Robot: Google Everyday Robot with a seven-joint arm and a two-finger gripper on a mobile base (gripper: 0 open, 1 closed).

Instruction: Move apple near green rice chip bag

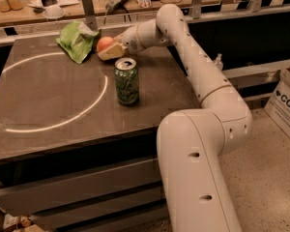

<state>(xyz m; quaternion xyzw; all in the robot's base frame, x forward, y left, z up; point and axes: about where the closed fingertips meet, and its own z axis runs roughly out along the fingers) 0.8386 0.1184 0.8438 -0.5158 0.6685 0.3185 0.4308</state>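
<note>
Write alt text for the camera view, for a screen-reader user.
The gripper is letting go of the apple on the far side of the table, close beside the green rice chip bag. A green soda can stands upright nearer the camera.

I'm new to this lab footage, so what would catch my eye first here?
The big white arm sweeps from the lower right up across the table. Its pincer is letting go of the apple near the far edge, right beside the crumpled green rice chip bag. A green soda can stands upright nearer the middle.
</note>
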